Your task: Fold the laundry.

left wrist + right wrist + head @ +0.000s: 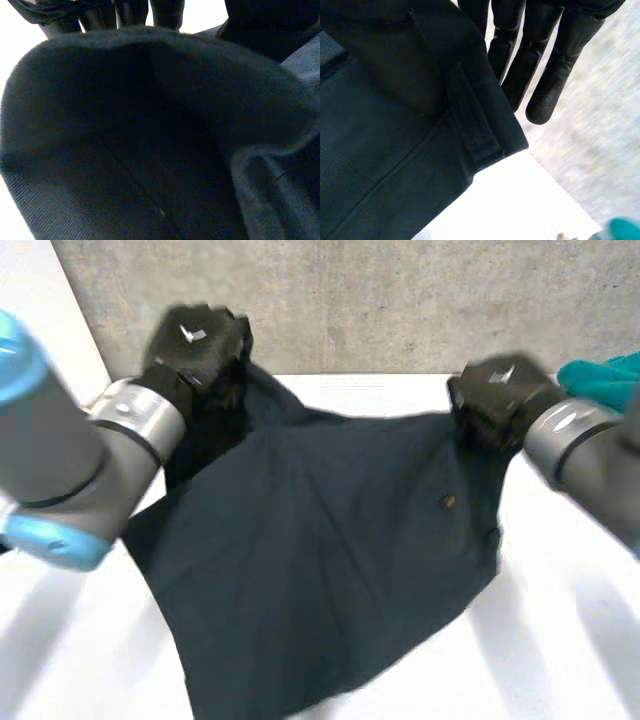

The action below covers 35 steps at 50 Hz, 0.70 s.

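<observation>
A dark navy shirt [320, 560] with small buttons [448, 502] is stretched between my two hands, and its lower part spreads over the white table [560, 640]. My left hand [200, 345] grips the far left corner, raised above the table. My right hand [500, 395] grips the far right corner. In the left wrist view, the cloth [150, 150] bulges under my fingers [130, 12]. In the right wrist view, a hemmed edge of the shirt [395, 125] runs alongside my straight fingers [545, 65], pinched at the palm.
A teal cloth [610, 380] lies at the table's far right, behind my right forearm; it also appears in the right wrist view [622, 230]. A grey concrete wall [400, 300] closes off the table's far edge.
</observation>
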Tool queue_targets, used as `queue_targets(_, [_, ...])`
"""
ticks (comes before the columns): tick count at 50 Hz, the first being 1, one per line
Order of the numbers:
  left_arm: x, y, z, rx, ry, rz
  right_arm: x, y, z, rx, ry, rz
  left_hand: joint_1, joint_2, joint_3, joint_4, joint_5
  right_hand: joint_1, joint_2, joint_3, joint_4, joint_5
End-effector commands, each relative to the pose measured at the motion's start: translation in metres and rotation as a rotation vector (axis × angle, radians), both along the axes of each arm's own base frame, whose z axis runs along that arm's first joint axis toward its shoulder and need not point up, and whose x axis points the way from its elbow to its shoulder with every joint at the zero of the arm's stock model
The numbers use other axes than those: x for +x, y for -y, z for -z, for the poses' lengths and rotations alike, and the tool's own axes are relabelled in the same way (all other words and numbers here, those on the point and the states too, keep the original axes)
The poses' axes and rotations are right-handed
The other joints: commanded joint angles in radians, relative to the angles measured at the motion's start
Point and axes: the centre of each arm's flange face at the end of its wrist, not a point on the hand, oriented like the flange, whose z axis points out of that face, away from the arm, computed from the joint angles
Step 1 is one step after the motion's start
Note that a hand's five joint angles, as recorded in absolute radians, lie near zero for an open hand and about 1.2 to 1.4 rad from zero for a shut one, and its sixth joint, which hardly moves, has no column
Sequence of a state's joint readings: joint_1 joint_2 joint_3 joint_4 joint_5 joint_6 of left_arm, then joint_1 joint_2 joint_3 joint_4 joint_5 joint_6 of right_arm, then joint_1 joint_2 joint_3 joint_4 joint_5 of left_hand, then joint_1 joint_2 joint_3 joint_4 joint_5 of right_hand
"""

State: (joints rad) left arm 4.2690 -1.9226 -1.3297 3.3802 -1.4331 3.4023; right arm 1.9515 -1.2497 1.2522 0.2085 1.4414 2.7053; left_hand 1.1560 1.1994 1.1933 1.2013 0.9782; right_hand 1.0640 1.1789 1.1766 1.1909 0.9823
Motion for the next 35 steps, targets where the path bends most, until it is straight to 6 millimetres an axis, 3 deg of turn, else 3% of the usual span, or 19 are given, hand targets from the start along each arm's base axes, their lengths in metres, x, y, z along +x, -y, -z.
queue_targets(1, [-0.015, 0.062, 0.060, -0.010, 0.094, -0.045, 0.026, 0.016, 0.061, 0.135, 0.119, 0.006, 0.240, 0.197, 0.203, 0.195, 0.244, 0.095, -0.020, -0.018, -0.032, 0.002])
queue_targets(3, [-0.017, 0.068, 0.063, -0.035, 0.111, -0.050, 0.027, 0.016, 0.063, 0.148, 0.157, 0.012, 0.162, 0.119, 0.125, 0.117, 0.165, -0.544, -0.659, -0.657, -0.671, -0.637])
queue_targets(4, [-0.018, 0.073, 0.064, -0.058, 0.116, -0.057, 0.026, 0.017, 0.063, 0.160, 0.188, 0.031, -0.429, -0.472, -0.466, -0.474, -0.425, -0.889, -1.004, -1.002, -1.016, -0.982])
queue_targets(5, [-0.018, 0.074, 0.064, -0.067, 0.119, -0.061, 0.026, 0.018, 0.063, 0.159, 0.196, 0.036, -0.777, -0.821, -0.815, -0.823, -0.774, -0.889, -1.004, -1.002, -1.016, -0.982])
queue_targets(7, [-0.019, 0.074, 0.062, -0.078, 0.119, -0.067, 0.025, 0.018, 0.061, 0.159, 0.203, 0.041, -0.980, -1.024, -1.017, -1.025, -0.977, -0.889, -1.004, -1.002, -1.016, -0.982])
queue_targets(11, [-0.019, 0.063, 0.069, -0.043, 0.133, -0.078, 0.021, 0.015, 0.053, 0.132, 0.175, 0.036, -0.940, -0.983, -0.977, -0.985, -0.936, -0.889, -1.004, -1.002, -1.016, -0.982])
queue_targets(15, [-0.001, 0.036, 0.053, 0.002, 0.152, -0.132, 0.007, 0.004, 0.044, 0.069, 0.074, 0.016, -0.931, -0.974, -0.968, -0.976, -0.927, -0.889, -1.004, -1.002, -1.016, -0.982])
queue_targets(18, [0.016, 0.005, 0.050, 0.073, 0.180, -0.155, -0.008, -0.003, 0.045, 0.016, -0.070, -0.011, -0.901, -0.945, -0.939, -0.947, -0.898, -0.889, -1.004, -1.002, -1.016, -0.982])
queue_targets(22, [0.036, -0.042, 0.046, 0.153, 0.219, -0.154, -0.013, -0.022, 0.062, -0.004, -0.238, -0.139, -0.673, -0.716, -0.710, -0.718, -0.670, -0.783, -0.897, -0.895, -0.909, -0.875])
queue_targets(25, [0.048, -0.078, 0.055, 0.239, 0.255, -0.134, -0.015, -0.036, 0.079, 0.026, -0.305, -0.237, -0.584, -0.628, -0.622, -0.630, -0.581, -0.703, -0.818, -0.816, -0.830, -0.796])
queue_targets(29, [0.058, -0.117, 0.074, 0.387, 0.275, -0.101, -0.018, -0.043, 0.090, 0.082, -0.301, -0.260, -0.599, -0.642, -0.636, -0.644, -0.596, -0.703, -0.818, -0.816, -0.830, -0.796])
queue_targets(33, [0.062, -0.141, 0.092, 0.526, 0.271, -0.077, -0.017, -0.042, 0.106, 0.152, -0.259, -0.261, -0.745, -0.789, -0.783, -0.791, -0.742, -0.700, -0.815, -0.813, -0.827, -0.793])
queue_targets(35, [0.063, -0.154, 0.102, 0.575, 0.275, -0.061, -0.014, -0.038, 0.120, 0.185, -0.228, -0.257, -0.752, -0.795, -0.789, -0.797, -0.748, -0.589, -0.704, -0.702, -0.716, -0.682])
